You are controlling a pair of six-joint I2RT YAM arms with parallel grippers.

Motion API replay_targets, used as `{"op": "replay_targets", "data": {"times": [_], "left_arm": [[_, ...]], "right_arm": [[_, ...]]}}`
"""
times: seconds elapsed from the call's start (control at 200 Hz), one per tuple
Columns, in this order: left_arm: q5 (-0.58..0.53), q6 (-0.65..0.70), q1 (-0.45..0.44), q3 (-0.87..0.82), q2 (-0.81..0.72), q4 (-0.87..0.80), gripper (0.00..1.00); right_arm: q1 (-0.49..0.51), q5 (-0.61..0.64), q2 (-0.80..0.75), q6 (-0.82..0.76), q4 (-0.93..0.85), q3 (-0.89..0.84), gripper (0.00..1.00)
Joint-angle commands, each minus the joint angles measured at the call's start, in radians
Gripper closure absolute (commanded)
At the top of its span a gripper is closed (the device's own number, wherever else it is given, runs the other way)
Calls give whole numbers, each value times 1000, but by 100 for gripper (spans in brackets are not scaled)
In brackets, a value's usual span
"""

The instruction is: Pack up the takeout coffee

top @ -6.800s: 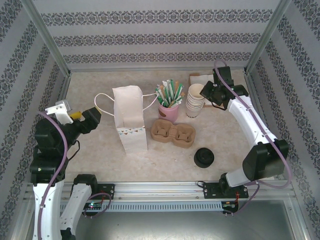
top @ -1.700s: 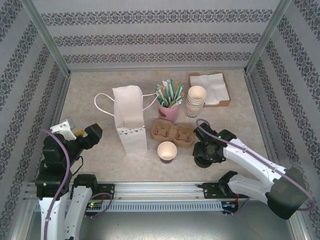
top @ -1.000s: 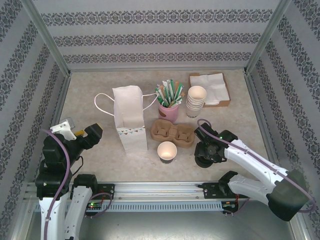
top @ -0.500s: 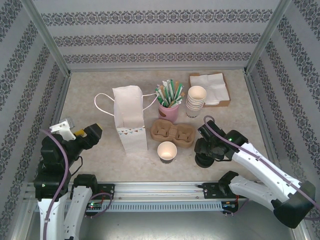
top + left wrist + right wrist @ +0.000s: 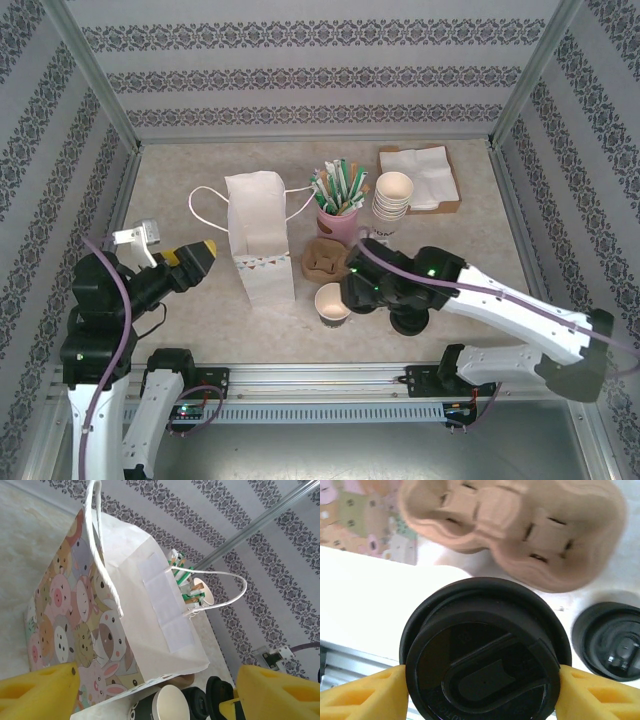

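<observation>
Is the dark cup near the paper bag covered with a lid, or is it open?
Open: the cup shows its cream inside, no lid on it. The right gripper holds a black lid.

In the top view the paper bag (image 5: 258, 245) stands left of centre. Right of it come the stick holder (image 5: 337, 212), then the cup stack (image 5: 392, 200), the napkin tray (image 5: 425, 178) behind at upper right. The cup carrier (image 5: 322, 258) lies below the holder, the coffee cup (image 5: 333, 302) before it, a loose lid (image 5: 409, 323) just right. The right gripper (image 5: 481, 695) clasps a second lid (image 5: 482, 662).
</observation>
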Motion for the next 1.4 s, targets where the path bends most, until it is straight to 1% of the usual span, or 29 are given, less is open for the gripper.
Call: {"op": "replay_targets", "data": {"times": [0.0,0.225,0.38,0.655,0.979,1.394], "left_arm": [[33,1,6,-27,-11,24,17],[32,15,6,-41,-15,18,16],[21,23,6,-50,-18,9,16],[12,29,6,-65,-22,11,15],[-1,38,6,-64,-24,1,15],[-7,41,6,-66,-30,-3,14]], "right_arm": [[36,34,81,1,7,40,31],[39,-24,186,-7,117,39,31],[39,-54,238,0,109,49,31],[32,-79,259,3,81,36,31],[23,-43,274,-3,55,51,31],[14,-51,282,6,94,21,32]]}}
